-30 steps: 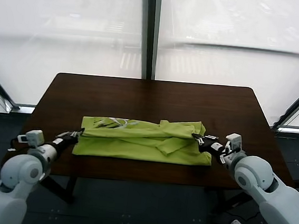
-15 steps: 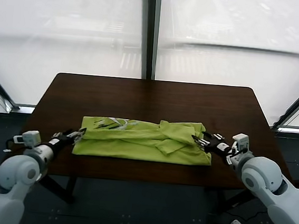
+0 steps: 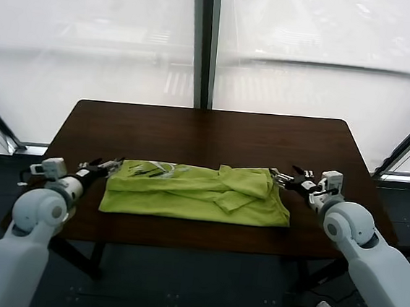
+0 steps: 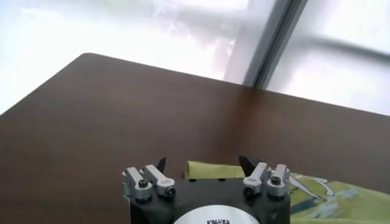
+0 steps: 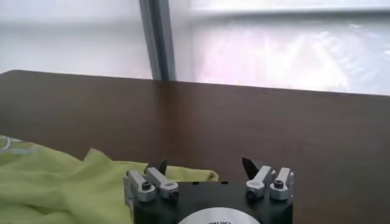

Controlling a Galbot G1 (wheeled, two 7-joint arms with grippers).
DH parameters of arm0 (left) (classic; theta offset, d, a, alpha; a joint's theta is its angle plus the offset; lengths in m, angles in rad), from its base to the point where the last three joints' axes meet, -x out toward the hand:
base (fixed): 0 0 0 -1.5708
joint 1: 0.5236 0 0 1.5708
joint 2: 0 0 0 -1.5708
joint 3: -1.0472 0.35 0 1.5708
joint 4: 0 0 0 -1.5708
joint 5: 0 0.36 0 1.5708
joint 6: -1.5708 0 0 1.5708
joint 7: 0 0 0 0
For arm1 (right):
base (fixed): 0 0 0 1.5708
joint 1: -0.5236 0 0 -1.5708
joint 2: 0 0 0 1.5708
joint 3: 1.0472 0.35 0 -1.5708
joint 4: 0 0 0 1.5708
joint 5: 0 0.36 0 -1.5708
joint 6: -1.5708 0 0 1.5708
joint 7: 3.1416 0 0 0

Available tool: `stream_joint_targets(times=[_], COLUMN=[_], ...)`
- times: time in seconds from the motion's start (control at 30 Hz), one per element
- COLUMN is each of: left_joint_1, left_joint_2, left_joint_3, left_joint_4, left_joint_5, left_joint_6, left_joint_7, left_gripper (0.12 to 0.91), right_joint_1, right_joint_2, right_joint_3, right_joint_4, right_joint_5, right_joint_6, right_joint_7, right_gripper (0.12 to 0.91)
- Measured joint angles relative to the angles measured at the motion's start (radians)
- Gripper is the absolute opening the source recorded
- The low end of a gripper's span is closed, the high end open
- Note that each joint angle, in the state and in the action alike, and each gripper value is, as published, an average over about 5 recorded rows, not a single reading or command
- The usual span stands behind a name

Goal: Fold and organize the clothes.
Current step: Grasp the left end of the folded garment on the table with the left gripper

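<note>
T-shirt (image 3: 195,192), lime-green, lies folded into a band across the counter (image 3: 207,135) front. Left claw (image 3: 107,166) spread at its left end; right claw (image 3: 284,177) spread at its right end, neither gripping cloth.

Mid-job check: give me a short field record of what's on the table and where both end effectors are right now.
item: green T-shirt, partly folded into a wide band, white print near its left end
surface: dark wooden table, shirt lies toward the near edge
left end effector: at the shirt's left end, far corner, jaws open in the left wrist view, nothing gripped
right end effector: at the shirt's right end, far corner, jaws apart in the right wrist view, cloth beside them, not gripped
background: large windows behind the table
</note>
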Motion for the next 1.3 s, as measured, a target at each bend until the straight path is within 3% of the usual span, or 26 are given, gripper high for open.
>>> stream_joint_targets(times=[0.1, 0.17, 0.27, 0.37, 0.77, 1.3], left_joint_1=[-0.001, -0.001, -0.001, -0.002, 0.005, 0.019], left_joint_2=[0.000, 0.000, 0.002, 0.003, -0.001, 0.000], left_joint_3=[0.000, 0.000, 0.000, -0.002, -0.027, -0.051], left_joint_4=[0.003, 0.003, 0.003, 0.003, 0.003, 0.000], left_joint_5=[0.000, -0.001, -0.002, -0.006, -0.016, -0.022], left_joint_6=[0.000, -0.002, -0.006, -0.012, -0.026, -0.039], left_joint_7=[0.000, 0.001, 0.001, 0.002, 0.002, 0.002], left_gripper=[0.599, 0.493, 0.352, 0.260, 0.153, 0.148], right_joint_1=[-0.002, -0.004, -0.009, -0.013, -0.023, -0.024], right_joint_2=[-0.003, -0.006, -0.008, -0.009, -0.003, 0.003], right_joint_3=[0.002, 0.005, 0.009, 0.012, 0.025, 0.035], right_joint_4=[0.002, 0.004, 0.007, 0.010, 0.019, 0.016], right_joint_5=[0.000, 0.001, 0.001, 0.000, -0.003, -0.004], right_joint_6=[0.000, 0.000, 0.002, 0.004, 0.012, 0.029], right_joint_7=[-0.001, -0.001, -0.002, -0.002, 0.004, 0.010], right_gripper=[0.260, 0.183, 0.151, 0.151, 0.151, 0.151])
